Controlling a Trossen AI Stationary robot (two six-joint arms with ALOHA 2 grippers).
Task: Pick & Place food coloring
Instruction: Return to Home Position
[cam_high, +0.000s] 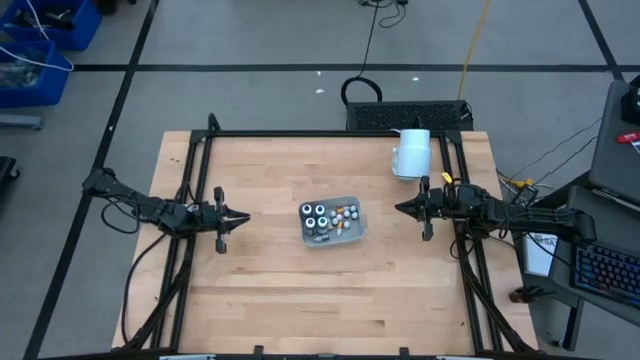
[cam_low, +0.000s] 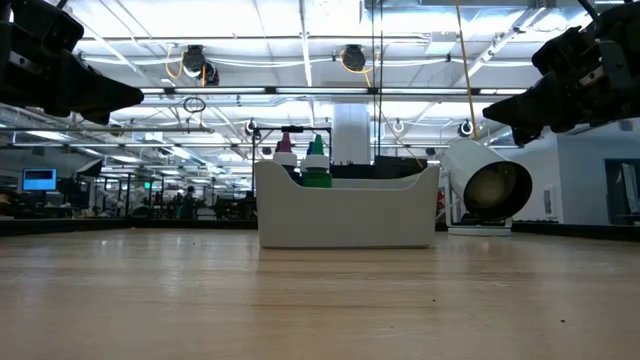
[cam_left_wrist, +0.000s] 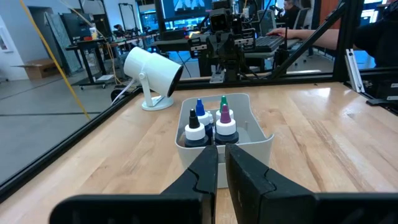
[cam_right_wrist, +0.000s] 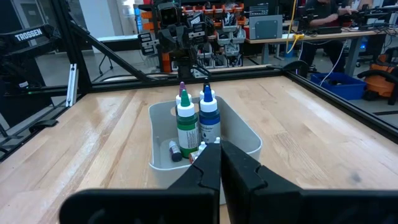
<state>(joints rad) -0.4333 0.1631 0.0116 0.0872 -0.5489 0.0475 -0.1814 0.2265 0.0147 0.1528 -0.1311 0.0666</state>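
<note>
Flanking bin (cam_high: 361, 224), left claw (cam_high: 245, 216), right claw (cam_high: 398, 208) closed

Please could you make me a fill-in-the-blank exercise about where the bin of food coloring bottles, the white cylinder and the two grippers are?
The pale grey rectangular plastic bin holding the small food coloring bottles lies ____ the two grippers. The left gripper and the right gripper both hold ____. The large white cylinder rests nearer the ____ gripper.
Missing words: between; nothing; right.
</note>
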